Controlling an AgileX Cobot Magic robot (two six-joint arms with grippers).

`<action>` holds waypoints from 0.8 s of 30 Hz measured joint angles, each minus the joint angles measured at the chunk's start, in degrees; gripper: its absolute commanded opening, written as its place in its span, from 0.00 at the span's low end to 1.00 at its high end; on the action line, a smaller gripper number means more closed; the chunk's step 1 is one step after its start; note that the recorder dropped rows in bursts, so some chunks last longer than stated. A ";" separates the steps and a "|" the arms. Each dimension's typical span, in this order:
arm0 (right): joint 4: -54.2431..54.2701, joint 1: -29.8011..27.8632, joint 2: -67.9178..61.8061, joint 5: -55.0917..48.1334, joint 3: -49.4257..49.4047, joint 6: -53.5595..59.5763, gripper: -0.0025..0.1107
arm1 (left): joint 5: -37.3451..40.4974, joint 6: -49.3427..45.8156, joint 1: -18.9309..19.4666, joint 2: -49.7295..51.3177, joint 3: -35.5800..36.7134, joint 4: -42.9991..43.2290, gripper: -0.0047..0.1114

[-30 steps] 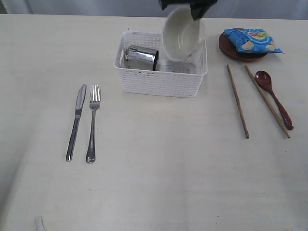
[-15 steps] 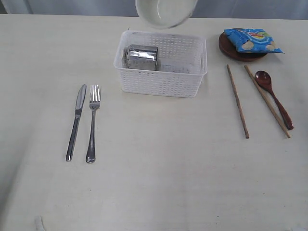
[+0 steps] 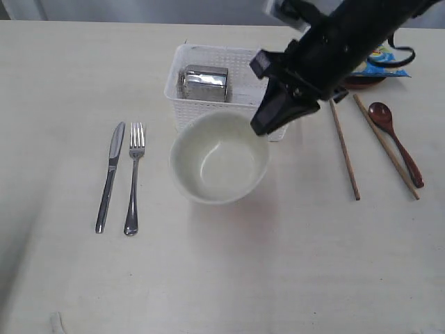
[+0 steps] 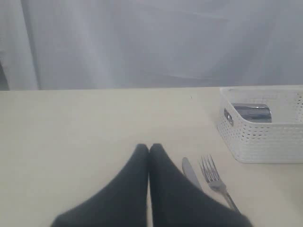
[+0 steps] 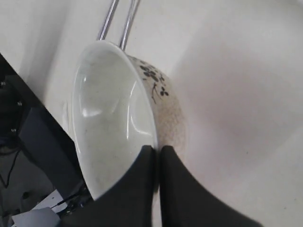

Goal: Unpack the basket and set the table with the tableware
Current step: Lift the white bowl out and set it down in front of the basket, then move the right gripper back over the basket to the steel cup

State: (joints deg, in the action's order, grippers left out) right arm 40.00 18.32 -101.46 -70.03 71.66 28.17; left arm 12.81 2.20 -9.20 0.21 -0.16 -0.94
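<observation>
My right gripper (image 3: 261, 125) (image 5: 156, 149) is shut on the rim of the pale cream bowl (image 3: 219, 163) (image 5: 113, 118), one finger inside and one outside. The bowl hangs tilted low over the table (image 3: 222, 278), just in front of the white basket (image 3: 208, 50) (image 4: 265, 142); I cannot tell whether it touches. A steel cup (image 3: 203, 83) (image 4: 252, 112) lies on its side in the basket. Knife (image 3: 109, 174) (image 4: 191, 172) and fork (image 3: 133, 177) (image 4: 214, 177) lie at the left. My left gripper (image 4: 149, 147) is shut and empty above the table.
Two wooden chopsticks (image 3: 344, 149) (image 3: 386, 146) and a reddish-brown spoon (image 3: 395, 139) lie at the right. The right arm covers most of the brown plate (image 3: 351, 81) and blue chip bag (image 3: 382, 59) at the back right.
The bowl was lifted out of the basket, rose to the top of the exterior view, and has now come down in front of the basket with the right arm.
</observation>
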 measured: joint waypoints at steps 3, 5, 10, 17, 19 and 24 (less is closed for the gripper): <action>1.25 0.10 0.00 0.14 -4.21 1.21 0.02 | 0.00 0.00 0.00 0.00 0.00 0.00 0.04; 2.39 0.25 0.00 1.07 -6.62 1.97 0.02 | 0.00 0.00 0.00 0.00 0.00 0.00 0.04; 3.58 3.23 0.00 6.31 -10.98 4.50 0.02 | 0.00 0.00 0.00 0.00 0.00 0.00 0.04; 3.96 6.09 0.00 16.77 -13.63 6.40 0.02 | 0.00 0.00 0.00 0.00 0.00 0.00 0.04; 5.01 6.09 -0.30 19.20 -13.76 6.40 0.02 | 0.00 0.00 0.00 0.00 0.00 0.00 0.04; 9.54 6.09 -4.74 20.25 -13.76 6.40 0.05 | 0.00 0.00 0.00 0.00 0.00 0.00 0.04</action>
State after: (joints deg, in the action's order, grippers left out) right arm 49.55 24.41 -106.20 -49.78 57.90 34.57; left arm 12.81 2.20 -9.20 0.21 -0.16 -0.94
